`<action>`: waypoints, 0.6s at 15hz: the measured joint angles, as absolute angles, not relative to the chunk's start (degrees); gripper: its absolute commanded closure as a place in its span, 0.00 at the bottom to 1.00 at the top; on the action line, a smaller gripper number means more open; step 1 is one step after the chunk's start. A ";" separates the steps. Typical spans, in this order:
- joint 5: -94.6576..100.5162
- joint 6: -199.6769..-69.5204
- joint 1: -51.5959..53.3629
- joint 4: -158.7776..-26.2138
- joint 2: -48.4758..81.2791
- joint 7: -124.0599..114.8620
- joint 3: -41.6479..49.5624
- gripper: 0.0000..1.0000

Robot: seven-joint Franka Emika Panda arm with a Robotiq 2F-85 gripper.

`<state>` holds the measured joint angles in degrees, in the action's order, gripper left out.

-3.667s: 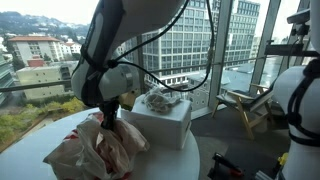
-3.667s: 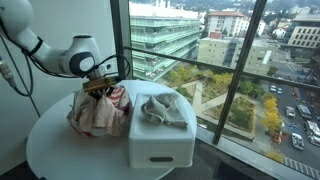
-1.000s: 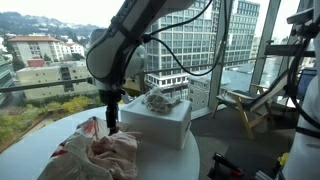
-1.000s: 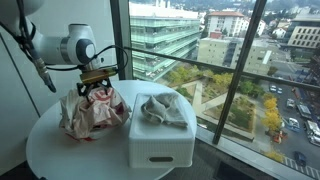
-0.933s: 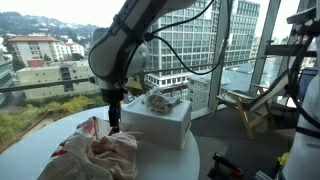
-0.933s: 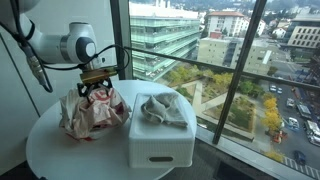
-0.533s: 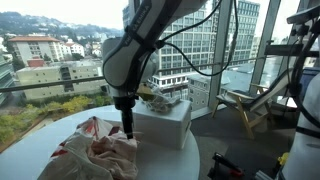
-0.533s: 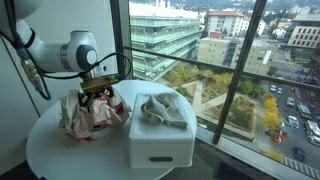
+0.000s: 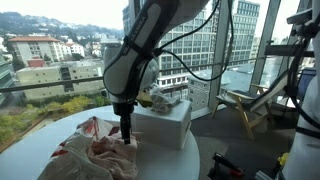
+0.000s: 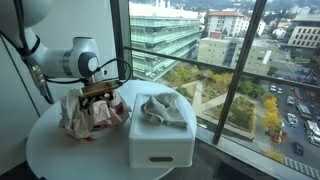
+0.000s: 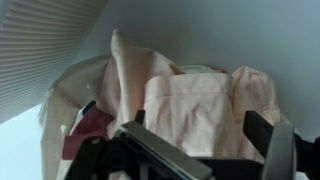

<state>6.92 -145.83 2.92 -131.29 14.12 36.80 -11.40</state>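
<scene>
the crumpled cloth [image 9: 93, 156] [image 10: 88, 116], pale pink and white with a dark red patch, lies in a loose heap on the round white counter [image 9: 30, 146] [image 10: 60, 160], just beside a white box. in the wrist view the same cloth [image 11: 200, 95] fills most of the picture, its folds bunched up and the red patch at the lower left. the gripper [image 9: 126, 136] [image 10: 97, 93] [image 11: 198, 126] points straight down at the edge of the heap nearest the box. its jaws are spread, 1 dark finger at each side of the wrist view, with the cloth showing in the gap between them; we cannot tell whether they touch the fabric. the white box [image 9: 166, 126] [image 10: 160, 146] stands on the counter, and 1 rumpled grey cloth [image 9: 160, 100] [image 10: 160, 110] lies on its top. behind the counter in both exterior views runs a tall window wall [image 10: 225, 70], with buildings and trees outside.
</scene>
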 measured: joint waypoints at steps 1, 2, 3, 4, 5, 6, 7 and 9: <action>6.46 -147.37 2.92 -131.00 15.29 37.14 -11.61 0.00; 6.40 -148.62 2.93 -130.66 16.47 37.33 -11.75 0.00; 6.41 -149.40 2.93 -130.25 17.63 37.37 -11.77 0.00; 6.55 -149.88 2.92 -129.79 18.73 37.37 -11.70 0.00; 6.68 -150.04 2.92 -129.29 19.78 37.37 -11.54 0.00; 6.92 -150.05 2.90 -128.83 20.70 37.37 -11.33 0.00; 7.31 -150.05 2.88 -128.36 21.60 37.34 -11.04 0.25; 7.51 -150.02 2.69 -127.57 23.09 37.34 -10.81 0.34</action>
<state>7.51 -150.02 2.69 -127.57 23.09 37.34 -10.81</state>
